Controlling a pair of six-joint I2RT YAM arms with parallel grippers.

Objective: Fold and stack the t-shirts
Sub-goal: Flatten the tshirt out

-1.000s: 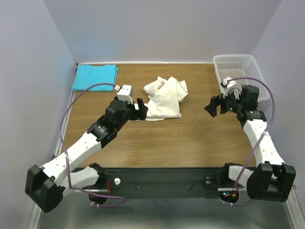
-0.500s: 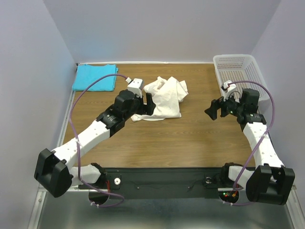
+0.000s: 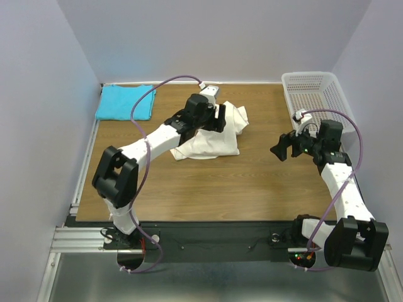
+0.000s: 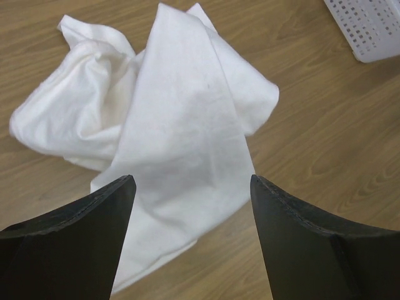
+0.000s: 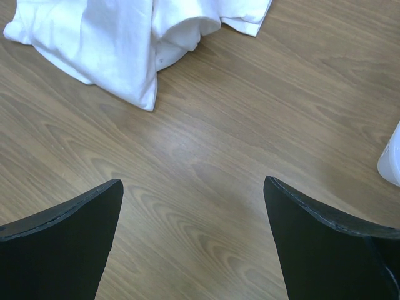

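We list: cream-white t-shirt [image 3: 217, 141] crumpled at centre of table [image 3: 252, 182], not yet folded. Turquoise t-shirt [image 3: 124, 100] folded in far-left corner, likely stack base. Left gripper [image 4: 190, 181] spread wide over cream cloth, poised to pinch. Right gripper [image 3: 280, 146] spread wide, empty, standing by.

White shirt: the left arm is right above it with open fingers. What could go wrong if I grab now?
1. The white shirt lies crumpled in overlapping folds under the open left fingers; a pinch here may catch several layers and lift a wad.
2. The right fingers hang open over the table, apart from the shirt; a one-armed lift would likely twist it.
3. The basket sits close beside the right arm, which could knock it.
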